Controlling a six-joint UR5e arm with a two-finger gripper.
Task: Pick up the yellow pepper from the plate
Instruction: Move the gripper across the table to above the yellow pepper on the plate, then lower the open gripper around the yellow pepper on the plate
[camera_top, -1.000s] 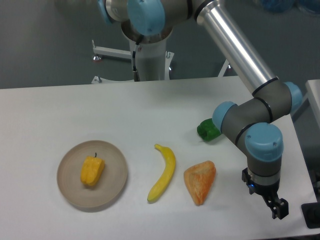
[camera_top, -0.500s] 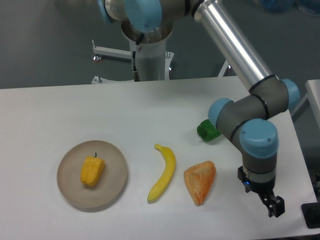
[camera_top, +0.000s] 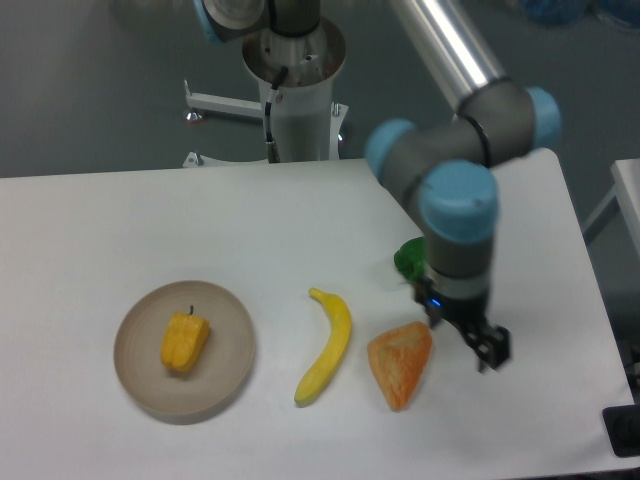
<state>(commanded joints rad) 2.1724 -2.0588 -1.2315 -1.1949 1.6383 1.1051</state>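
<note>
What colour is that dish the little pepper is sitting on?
The plate is a plain beige-tan, with no pattern; the fixed camera view shows it, with the yellow pepper on it.

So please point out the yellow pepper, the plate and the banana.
yellow pepper (camera_top: 185, 342), fixed camera, middle of its body
plate (camera_top: 228, 375), fixed camera, bare surface near the right rim
banana (camera_top: 332, 343), fixed camera, middle of its curve

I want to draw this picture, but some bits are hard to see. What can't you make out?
1. The claw: small, dark and blurred in the camera view, so open or shut cannot be told.
2. The green thing: the arm covers most of it, so its shape is unclear.
3. The arm's top: cut off by the picture's upper edge.
4. The pepper on the plate: its underside is hidden.
</note>
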